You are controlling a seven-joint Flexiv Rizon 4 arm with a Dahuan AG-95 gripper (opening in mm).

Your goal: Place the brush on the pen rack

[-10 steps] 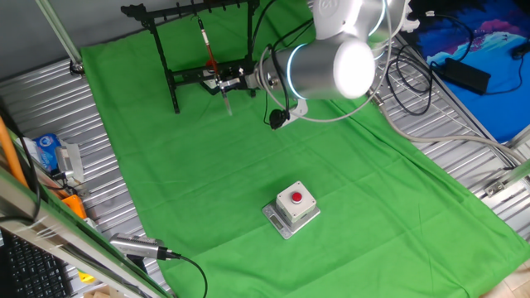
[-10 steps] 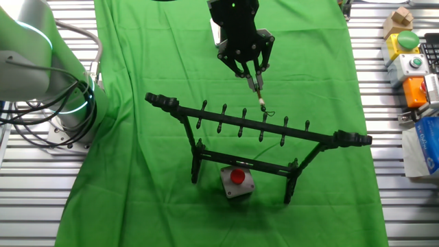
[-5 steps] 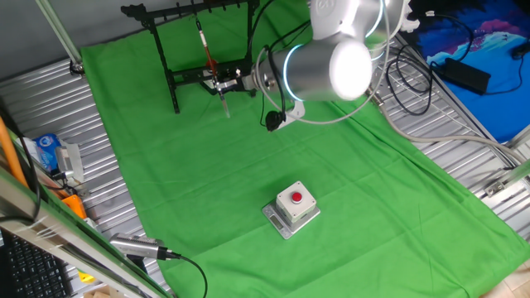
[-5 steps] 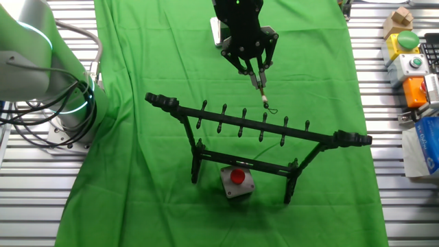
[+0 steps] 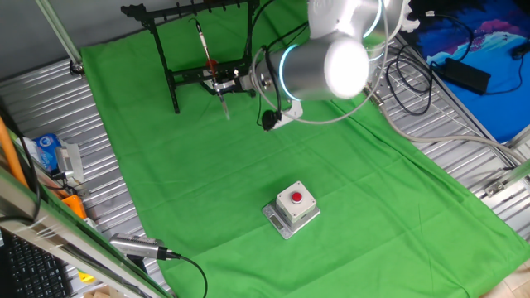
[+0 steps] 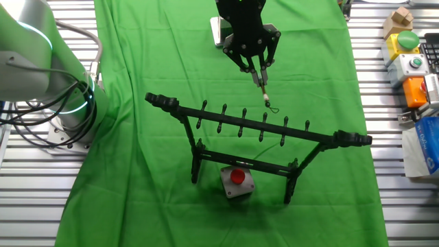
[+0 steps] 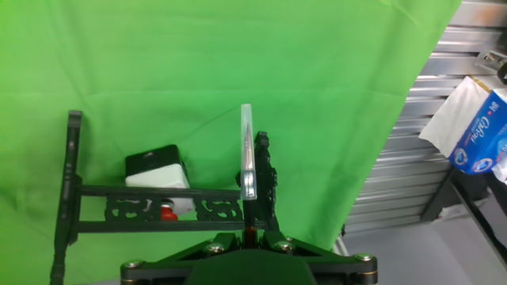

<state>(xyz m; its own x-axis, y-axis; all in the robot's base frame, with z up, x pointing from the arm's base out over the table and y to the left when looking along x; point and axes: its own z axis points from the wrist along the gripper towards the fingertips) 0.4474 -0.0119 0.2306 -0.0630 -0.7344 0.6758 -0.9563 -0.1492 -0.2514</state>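
Note:
My gripper (image 5: pixel 222 84) is shut on the brush (image 5: pixel 205 51), a thin reddish-brown shaft that stands nearly upright just in front of the pen rack (image 5: pixel 170 12). In the other fixed view the gripper (image 6: pixel 256 74) holds the brush (image 6: pixel 263 95) with its end and small loop just behind the notched top bar of the rack (image 6: pixel 322 134), apart from the pegs. In the hand view the brush (image 7: pixel 248 150) runs straight out from the gripper (image 7: pixel 248 233) across the rack (image 7: pixel 158 191). The part of the shaft inside the jaws is hidden.
A grey box with a red button (image 5: pixel 291 205) sits on the green cloth, under the rack in the other fixed view (image 6: pixel 236 182). A silver cylinder with a black cable (image 5: pixel 137 246) lies at the cloth's edge. Button boxes (image 6: pixel 411 51) and the robot base (image 6: pixel 41 68) flank the cloth.
The gripper has shifted a little with the brush, drawing slightly back from the rack's top bar. The rack and the box have not moved.

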